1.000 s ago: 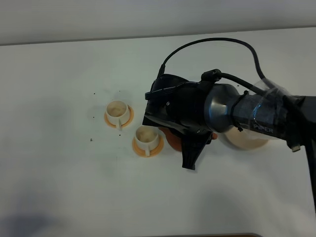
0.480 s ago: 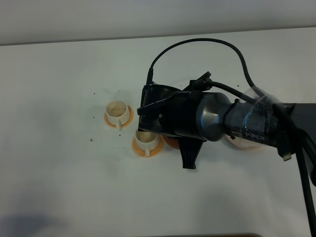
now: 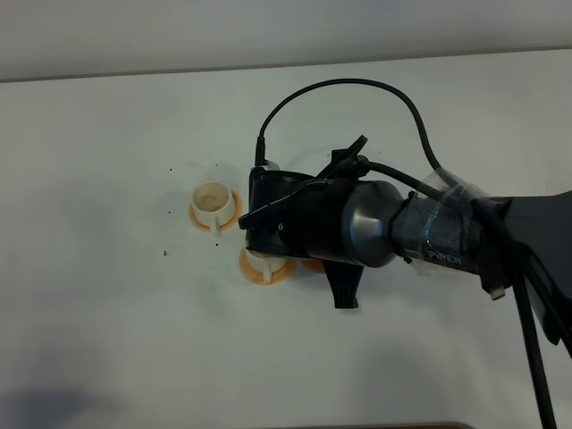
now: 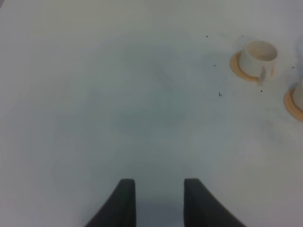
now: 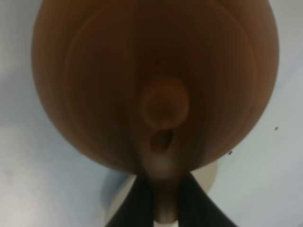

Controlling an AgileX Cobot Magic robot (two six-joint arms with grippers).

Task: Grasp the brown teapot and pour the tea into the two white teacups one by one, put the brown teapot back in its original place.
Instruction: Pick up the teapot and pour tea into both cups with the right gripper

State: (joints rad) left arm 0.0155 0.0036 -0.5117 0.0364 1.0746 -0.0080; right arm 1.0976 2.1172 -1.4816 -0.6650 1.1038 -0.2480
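Note:
The brown teapot (image 5: 156, 80) fills the right wrist view, lid knob facing the camera. My right gripper (image 5: 163, 201) is shut on its loop handle. From above, the right arm (image 3: 357, 232) reaches across the middle and hides most of the teapot (image 3: 312, 265), leaving only a brown sliver. One white teacup (image 3: 213, 203) stands uncovered on its orange saucer. The other teacup (image 3: 263, 266) is half under the arm's front end. The original place is hidden by the arm. My left gripper (image 4: 158, 203) hangs open over bare table, with both teacups (image 4: 258, 56) (image 4: 297, 97) far off.
The white table (image 3: 107, 313) carries a few small dark specks near the cups. A black cable (image 3: 357, 89) loops above the right arm. A pale shape (image 5: 208, 175) shows under the teapot in the right wrist view; I cannot tell what it is.
The right arm has turned the teapot a little, still beside the nearer teacup. The pale plate seen earlier is now covered by the arm.

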